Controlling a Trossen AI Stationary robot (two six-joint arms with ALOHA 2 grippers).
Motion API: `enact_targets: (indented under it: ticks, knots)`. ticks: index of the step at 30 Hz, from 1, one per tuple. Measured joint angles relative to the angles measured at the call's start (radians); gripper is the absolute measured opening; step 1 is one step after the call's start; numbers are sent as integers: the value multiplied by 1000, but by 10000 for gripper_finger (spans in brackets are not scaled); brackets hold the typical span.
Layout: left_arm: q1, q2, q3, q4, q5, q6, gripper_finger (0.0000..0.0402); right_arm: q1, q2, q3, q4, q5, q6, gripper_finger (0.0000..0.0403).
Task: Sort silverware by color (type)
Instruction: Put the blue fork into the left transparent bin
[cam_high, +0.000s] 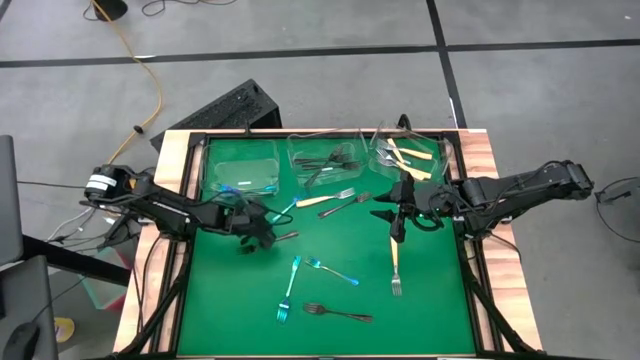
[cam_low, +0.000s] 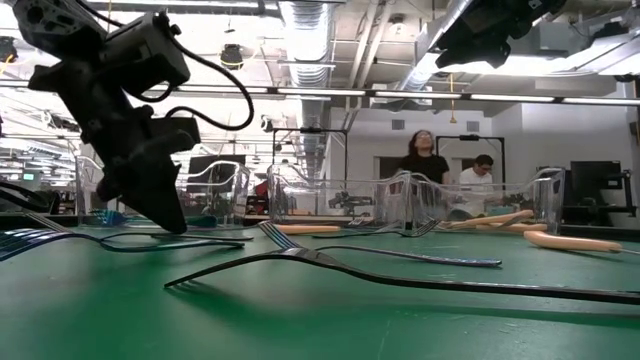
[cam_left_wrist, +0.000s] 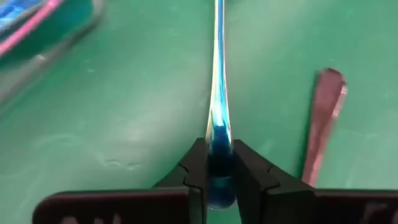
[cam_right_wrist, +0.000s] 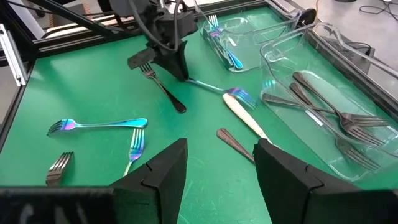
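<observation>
Your left gripper (cam_left_wrist: 217, 171) is clamped on the handle end of a blue fork (cam_left_wrist: 218, 81) lying on the mat (cam_high: 430, 300), its long axis pointing away toward the middle tub. Your right gripper (cam_right_wrist: 214, 165) hovers open, holding nothing.

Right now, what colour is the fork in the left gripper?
Iridescent blue fork, clearest in the left wrist view.

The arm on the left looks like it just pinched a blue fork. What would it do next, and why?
Probably lift it. The left gripper has its jaws shut on the handle end of the blue fork, which lies flat on the green mat. Raising it clears the dark fork beside it, before carrying it to the tub holding blue forks.
</observation>
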Motion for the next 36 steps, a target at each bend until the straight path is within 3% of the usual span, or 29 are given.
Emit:
enact_targets:
  ticks: [8, 36]
  knots:
    - [-23, 2, 35, -16, 13, 15, 0, 0, 0, 0, 0, 0, 1, 205]
    - [-109, 4, 183, -29, -15, 88, 0, 0, 0, 0, 0, 0, -1, 205]
